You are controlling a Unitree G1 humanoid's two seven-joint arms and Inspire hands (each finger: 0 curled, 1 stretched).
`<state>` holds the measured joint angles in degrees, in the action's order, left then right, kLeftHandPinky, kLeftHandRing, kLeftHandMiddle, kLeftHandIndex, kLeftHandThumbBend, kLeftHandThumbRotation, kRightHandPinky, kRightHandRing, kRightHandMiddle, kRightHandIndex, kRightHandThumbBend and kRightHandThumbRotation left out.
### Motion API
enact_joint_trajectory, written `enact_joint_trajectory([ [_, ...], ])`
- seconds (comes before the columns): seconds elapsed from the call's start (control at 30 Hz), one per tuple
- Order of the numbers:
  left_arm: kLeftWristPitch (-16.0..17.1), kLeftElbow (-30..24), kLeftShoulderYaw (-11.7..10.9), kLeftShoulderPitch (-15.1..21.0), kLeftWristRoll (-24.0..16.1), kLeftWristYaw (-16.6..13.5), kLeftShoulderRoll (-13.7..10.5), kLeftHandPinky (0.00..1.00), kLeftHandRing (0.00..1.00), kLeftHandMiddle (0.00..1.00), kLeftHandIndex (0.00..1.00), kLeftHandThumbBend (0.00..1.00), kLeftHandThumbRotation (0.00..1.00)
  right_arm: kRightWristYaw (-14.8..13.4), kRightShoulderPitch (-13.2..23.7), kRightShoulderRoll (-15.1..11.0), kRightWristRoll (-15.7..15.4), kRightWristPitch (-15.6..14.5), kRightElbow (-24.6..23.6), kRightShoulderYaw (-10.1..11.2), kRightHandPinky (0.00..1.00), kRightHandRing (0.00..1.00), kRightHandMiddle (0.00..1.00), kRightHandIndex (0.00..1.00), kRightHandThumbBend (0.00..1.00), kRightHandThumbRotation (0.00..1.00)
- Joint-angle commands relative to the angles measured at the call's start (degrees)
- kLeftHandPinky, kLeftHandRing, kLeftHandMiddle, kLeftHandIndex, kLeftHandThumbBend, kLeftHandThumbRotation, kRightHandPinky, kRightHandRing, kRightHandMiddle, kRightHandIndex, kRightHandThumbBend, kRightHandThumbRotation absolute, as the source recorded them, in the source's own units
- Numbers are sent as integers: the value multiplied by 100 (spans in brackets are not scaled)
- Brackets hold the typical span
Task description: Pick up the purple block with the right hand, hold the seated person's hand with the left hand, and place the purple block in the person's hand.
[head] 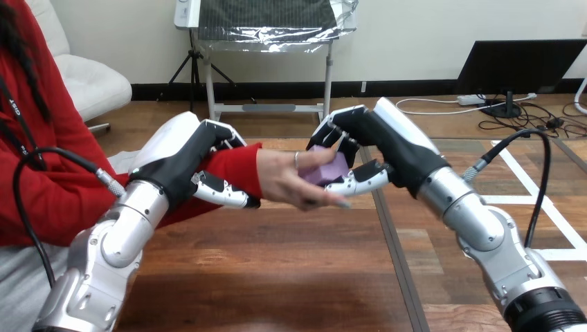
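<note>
The purple block (327, 166) sits above the table's middle, pinched between the thumb and curled fingers of my right hand (374, 149). The block also rests against the outstretched fingers of the person's hand (294, 180), which reaches in from the left with a red sleeve. My left hand (190, 162) is closed round the person's wrist (239, 173): its fingers lie over the sleeve and its thumb lies beneath it.
The wooden table (277, 270) spreads below both arms, with a dark seam (391, 242) running down its middle. The person's torso and upper arm (48, 173) fill the left edge beside my left forearm.
</note>
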<state>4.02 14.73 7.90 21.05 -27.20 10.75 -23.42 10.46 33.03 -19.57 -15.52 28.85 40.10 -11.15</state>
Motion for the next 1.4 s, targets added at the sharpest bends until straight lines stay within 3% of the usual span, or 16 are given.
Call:
enact_joint_trajectory([
  [0.0, 350, -761, -62, 326, 392, 3, 182, 51, 60, 63, 63, 82, 49, 76, 203, 15, 81, 112, -305, 56, 40, 47, 52, 54, 81, 14],
  [0.07, 340, -848, -85, 240, 444, 7, 167, 52, 62, 64, 65, 85, 54, 126, 194, 8, 110, 75, -306, 81, 40, 48, 53, 54, 80, 21],
  [0.1, 333, -890, -93, 202, 462, 5, 159, 52, 63, 66, 66, 89, 60, 153, 187, 3, 124, 46, -315, 91, 41, 49, 54, 55, 80, 30],
  [0.37, 335, -1224, -134, -127, 505, -45, 54, 55, 66, 69, 71, 97, 74, 237, 147, -62, 167, 64, -287, 146, 43, 52, 56, 58, 82, 59],
  [0.4, 331, -1264, -140, -164, 510, -45, 46, 55, 66, 69, 71, 98, 76, 244, 142, -70, 173, 75, -278, 150, 44, 53, 57, 59, 84, 68],
  [0.7, 236, -1678, -199, -541, 485, -38, 2, 58, 68, 72, 73, 98, 88, 275, 121, -122, 165, 175, -186, 177, 49, 57, 60, 63, 88, 90],
  [0.97, 125, -2006, -265, -887, 533, -39, 37, 59, 70, 73, 74, 94, 96, 389, 102, -119, 284, 256, -104, 228, 51, 59, 63, 66, 90, 99],
  [1.37, 87, -2359, -330, -1367, 571, -64, 81, 60, 71, 73, 74, 89, 100, 449, 92, -107, 427, 414, 84, 291, 52, 60, 65, 67, 91, 100],
])
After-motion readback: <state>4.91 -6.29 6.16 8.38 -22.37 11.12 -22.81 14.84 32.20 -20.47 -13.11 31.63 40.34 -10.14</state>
